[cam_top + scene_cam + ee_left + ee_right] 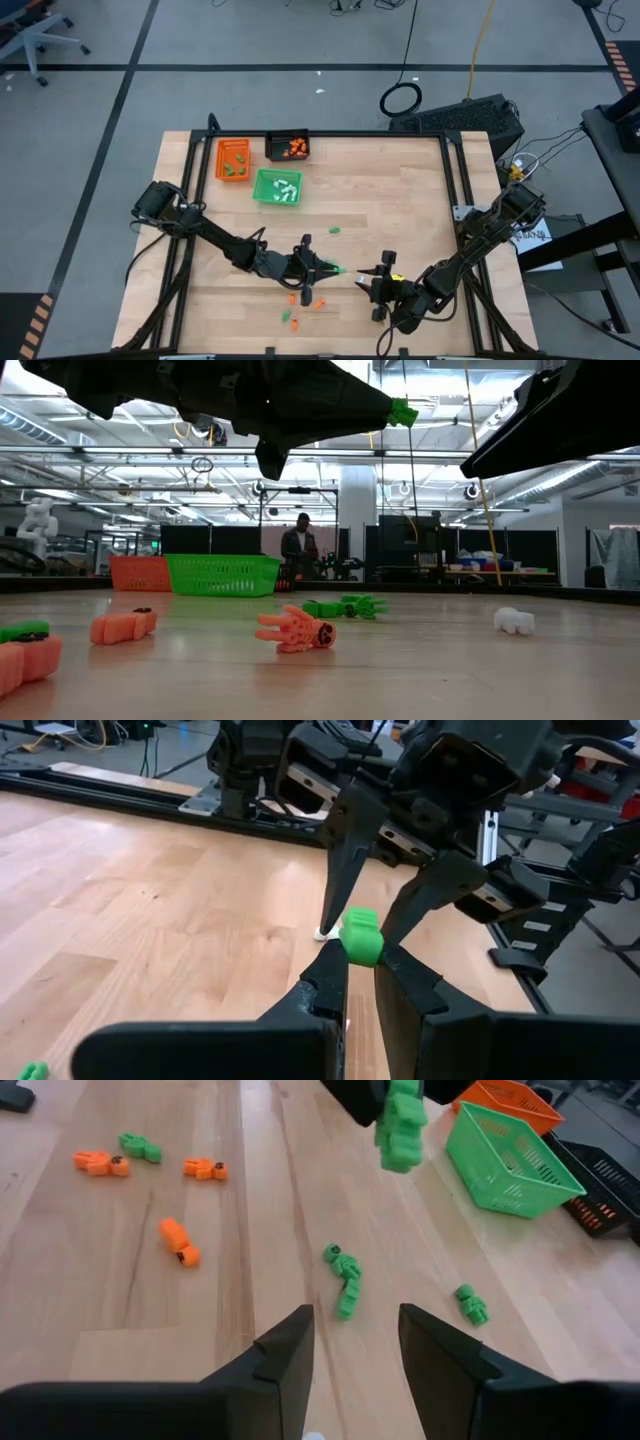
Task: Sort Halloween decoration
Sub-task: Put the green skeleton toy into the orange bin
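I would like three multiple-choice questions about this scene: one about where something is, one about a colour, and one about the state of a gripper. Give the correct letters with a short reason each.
1. Where is the green tray?
A. at the table's far side, beside the orange tray
B. under the right arm
C. on the floor

2. What colour is the piece in the left gripper?
A. white
B. orange
C. green

3. How is the right gripper?
A. shut on a white piece
B. open, holding nothing
C. shut on a tray

Answers: 1 A, the high view shows both trays together near the far edge. 2 C, the left wrist view shows a green piece between the fingertips. 3 B, the right wrist view shows an empty gap between its fingers.
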`<move>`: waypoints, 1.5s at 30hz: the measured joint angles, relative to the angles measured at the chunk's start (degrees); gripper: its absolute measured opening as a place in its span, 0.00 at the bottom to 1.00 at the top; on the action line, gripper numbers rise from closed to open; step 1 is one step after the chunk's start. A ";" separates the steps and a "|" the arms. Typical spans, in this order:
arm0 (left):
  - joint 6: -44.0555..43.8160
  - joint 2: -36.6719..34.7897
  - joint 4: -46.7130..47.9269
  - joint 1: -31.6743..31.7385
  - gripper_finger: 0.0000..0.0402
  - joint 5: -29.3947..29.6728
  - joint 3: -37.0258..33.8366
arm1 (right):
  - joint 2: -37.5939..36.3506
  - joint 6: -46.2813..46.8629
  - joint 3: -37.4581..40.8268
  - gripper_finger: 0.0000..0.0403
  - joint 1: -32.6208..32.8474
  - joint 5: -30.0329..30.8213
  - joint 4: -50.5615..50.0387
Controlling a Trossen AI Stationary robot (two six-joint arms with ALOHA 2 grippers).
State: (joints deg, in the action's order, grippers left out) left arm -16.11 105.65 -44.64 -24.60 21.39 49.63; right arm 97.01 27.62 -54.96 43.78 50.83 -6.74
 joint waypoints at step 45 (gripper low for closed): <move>13.63 -0.64 1.41 1.03 0.08 0.54 0.00 | -0.02 0.20 0.00 0.33 -0.21 -0.13 0.02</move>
State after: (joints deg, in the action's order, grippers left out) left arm -2.48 105.01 -43.23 -23.57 21.93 49.63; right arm 96.99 27.81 -54.96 43.57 50.70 -6.72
